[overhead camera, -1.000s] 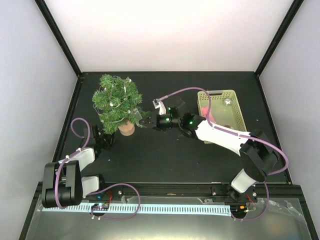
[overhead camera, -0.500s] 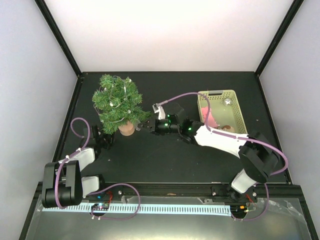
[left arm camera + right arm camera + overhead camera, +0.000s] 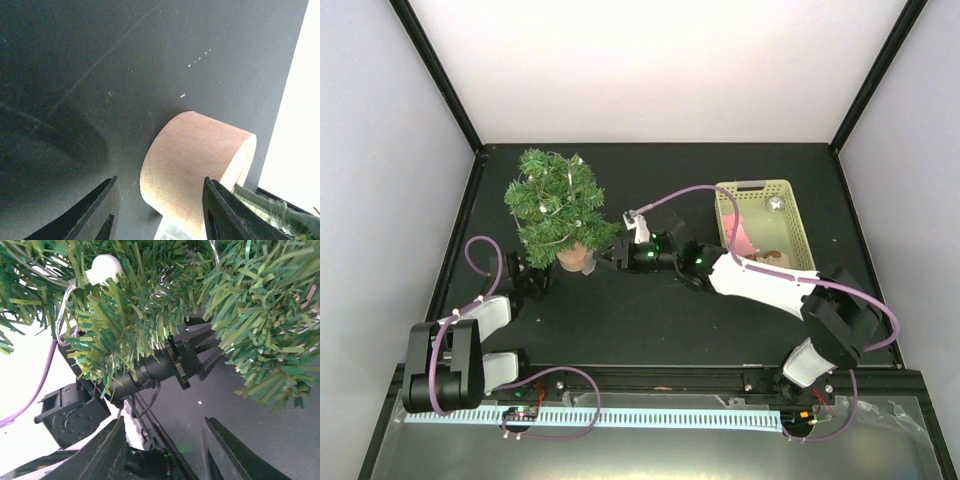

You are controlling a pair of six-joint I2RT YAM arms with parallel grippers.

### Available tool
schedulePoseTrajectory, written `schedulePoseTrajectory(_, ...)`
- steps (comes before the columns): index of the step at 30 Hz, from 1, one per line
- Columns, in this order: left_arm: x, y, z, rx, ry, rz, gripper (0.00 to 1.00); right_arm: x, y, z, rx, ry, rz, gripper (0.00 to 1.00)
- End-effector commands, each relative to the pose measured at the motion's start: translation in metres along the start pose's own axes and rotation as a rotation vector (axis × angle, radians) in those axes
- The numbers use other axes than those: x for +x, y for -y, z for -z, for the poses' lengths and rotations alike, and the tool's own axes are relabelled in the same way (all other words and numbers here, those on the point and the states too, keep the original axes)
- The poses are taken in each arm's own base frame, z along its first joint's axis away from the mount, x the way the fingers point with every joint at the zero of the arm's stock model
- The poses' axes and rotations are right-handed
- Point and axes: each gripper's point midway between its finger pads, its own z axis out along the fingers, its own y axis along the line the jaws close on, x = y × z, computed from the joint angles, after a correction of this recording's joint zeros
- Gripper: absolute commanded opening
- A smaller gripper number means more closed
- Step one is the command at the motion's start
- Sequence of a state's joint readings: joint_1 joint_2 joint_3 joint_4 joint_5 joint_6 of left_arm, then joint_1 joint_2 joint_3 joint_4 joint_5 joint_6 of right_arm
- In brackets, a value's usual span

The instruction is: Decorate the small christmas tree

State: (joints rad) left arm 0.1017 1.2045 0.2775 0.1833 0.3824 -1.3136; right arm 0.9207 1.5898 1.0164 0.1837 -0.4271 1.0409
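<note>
The basket [image 3: 803, 225] at the table's [image 3: 650, 310] right edge held a pink piece [image 3: 737, 236] and small bits; the left gripper [image 3: 160, 200] stood open, empty, before the tree's [image 3: 558, 205] base [image 3: 195, 160]; the right gripper [image 3: 164, 432] was open, empty, under the branches.

The right gripper [image 3: 608, 257] has slid slightly down in the overhead frame, in under the lower right branches of the small christmas tree [image 3: 555, 205]. Its jaws have spread wider, and its arm still lies across the basket's [image 3: 790, 215] front left corner.
</note>
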Motion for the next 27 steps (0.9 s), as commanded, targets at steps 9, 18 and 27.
schedulePoseTrajectory(9, 0.021, 0.019, -0.018, 0.050, -0.060, -0.031, 0.47, -0.025, 0.017, 0.060, 0.298, 0.160, 0.375, 0.45)
schedulePoseTrajectory(18, 0.050, 0.044, -0.030, 0.094, -0.112, -0.079, 0.45, -0.029, 0.052, 0.059, 0.355, 0.227, 0.565, 0.44)
schedulePoseTrajectory(27, 0.056, 0.029, -0.022, 0.080, -0.105, -0.089, 0.45, -0.045, 0.079, 0.015, 0.229, 0.251, 0.588, 0.44)
